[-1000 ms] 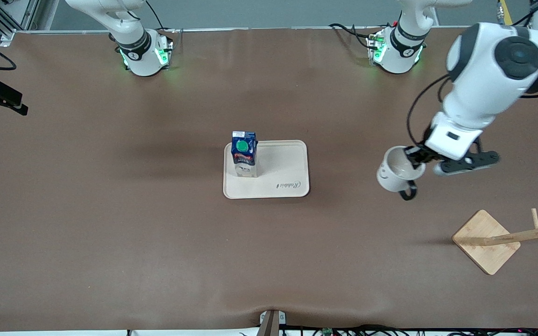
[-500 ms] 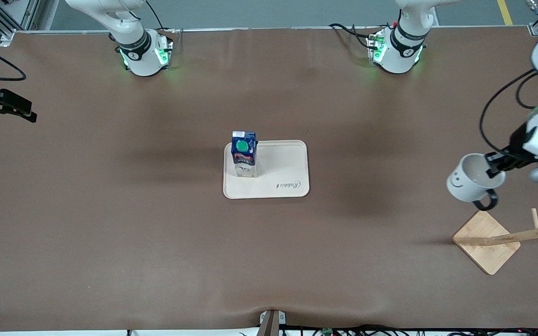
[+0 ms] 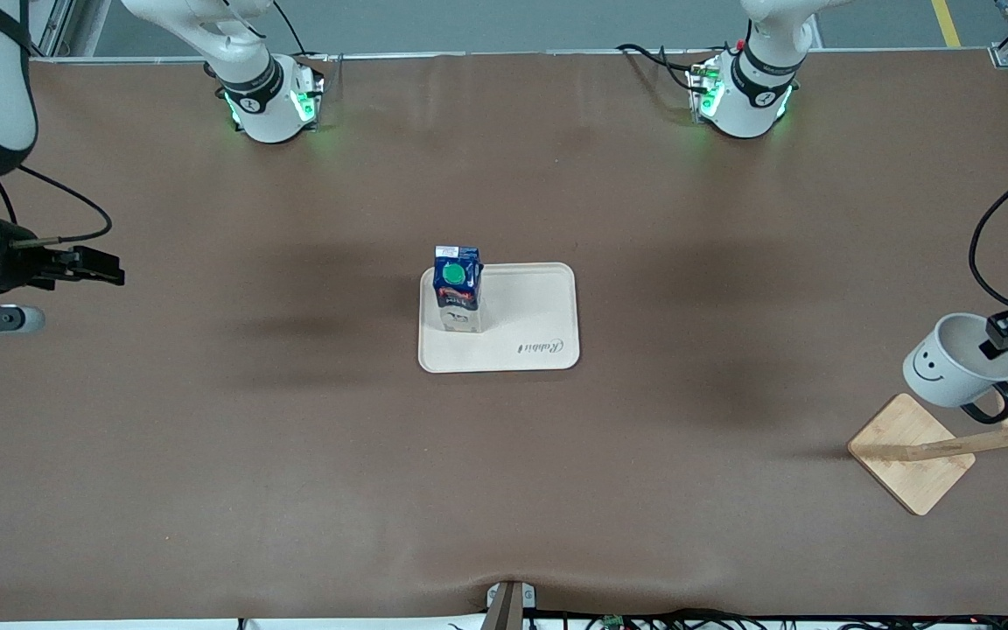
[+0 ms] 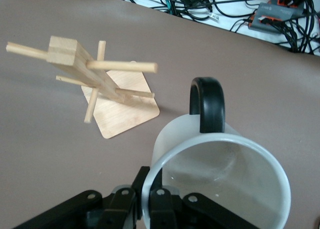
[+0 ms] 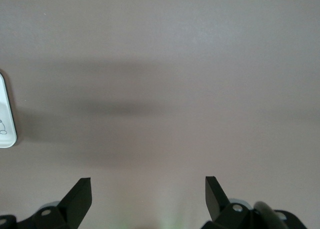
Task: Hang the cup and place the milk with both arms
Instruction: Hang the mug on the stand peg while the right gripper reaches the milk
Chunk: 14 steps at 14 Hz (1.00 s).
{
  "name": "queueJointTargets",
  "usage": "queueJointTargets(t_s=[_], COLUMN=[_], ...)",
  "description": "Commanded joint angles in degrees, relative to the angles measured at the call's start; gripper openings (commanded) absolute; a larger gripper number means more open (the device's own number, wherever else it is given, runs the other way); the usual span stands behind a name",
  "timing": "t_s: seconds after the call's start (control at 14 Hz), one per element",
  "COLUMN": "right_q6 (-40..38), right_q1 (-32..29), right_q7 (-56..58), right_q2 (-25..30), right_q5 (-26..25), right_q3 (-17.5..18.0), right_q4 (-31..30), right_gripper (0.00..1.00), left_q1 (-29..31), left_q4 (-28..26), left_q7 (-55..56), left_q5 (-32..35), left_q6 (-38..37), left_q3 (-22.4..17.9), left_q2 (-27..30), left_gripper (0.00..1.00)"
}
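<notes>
Cup hangs in my left gripper, up in the air at the left arm's end of the tabletop, over the spot beside the wooden rack. The gripper is pinching the cup's rim, one finger inside the wall and one outside, as my left wrist view shows at the cup. The cup is tilted, its smiley face turned toward the middle of the tabletop, and its black handle points toward the rack, with the rack's pegs near the handle but apart from it. The rack stands on its square base below and just past the cup. Well away from that gripper, the milk stands upright on the tray at the middle of the tabletop, at the tray's edge toward the right arm's end. My right gripper is in the air over bare tabletop at the right arm's end, its fingers spread wide and holding nothing, with the tray's corner just visible in that wrist view.
</notes>
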<state>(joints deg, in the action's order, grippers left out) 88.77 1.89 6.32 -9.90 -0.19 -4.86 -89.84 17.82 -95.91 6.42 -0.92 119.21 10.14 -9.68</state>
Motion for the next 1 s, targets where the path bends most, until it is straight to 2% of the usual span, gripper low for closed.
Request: queueJointTargets(t_s=[0.0,0.21,0.43,0.5,0.64,0.86,0.93], right_q6=[-1.4,-1.8,-2.5,-2.5,-1.5,2.8,5.9], right_q1=[0.3,1.0,2.5,4.1,9.8,17.8,21.2], right_q7=[0.2,-0.3,-8.0,-10.6,-14.0,-21.5,-25.0], right_q2=[0.3,0.4,0.4,0.4,-0.6,-4.6,-5.6], right_q5=[0.8,1.6,9.7,10.9,11.4,19.4,20.0], right_q3=[-0.1,0.0,0.0,0.0,0.0,-0.1,-0.1], right_q4=[1.2,0.7,0.9,0.9,1.2,1.4,1.4], right_gripper=[1.00,1.00,1.00,1.00,1.00,1.00,1.00], left_q1=[1.3,2.1,3.1,3.4,3.6,4.0,4.9], left_q4=[2.3,3.4,3.5,3.6,3.4,2.9,3.0], left_q7=[-1.7,-2.9,-3.9,-5.4,-6.0,-6.0,-6.0], left_q5=[-1.5,-3.4,-3.3,-3.4,-3.5,-3.6,-3.6], left_q6=[1.4,1.8,2.8,3.0,3.9,4.1,4.1], left_q3=[0.6,0.6,0.5,0.6,0.5,0.5,0.6], left_q2=[-2.2,-3.8,-4.6,-5.1,-5.5,-5.7,-6.0], left_gripper=[0.00,0.00,0.00,0.00,0.00,0.00,0.00])
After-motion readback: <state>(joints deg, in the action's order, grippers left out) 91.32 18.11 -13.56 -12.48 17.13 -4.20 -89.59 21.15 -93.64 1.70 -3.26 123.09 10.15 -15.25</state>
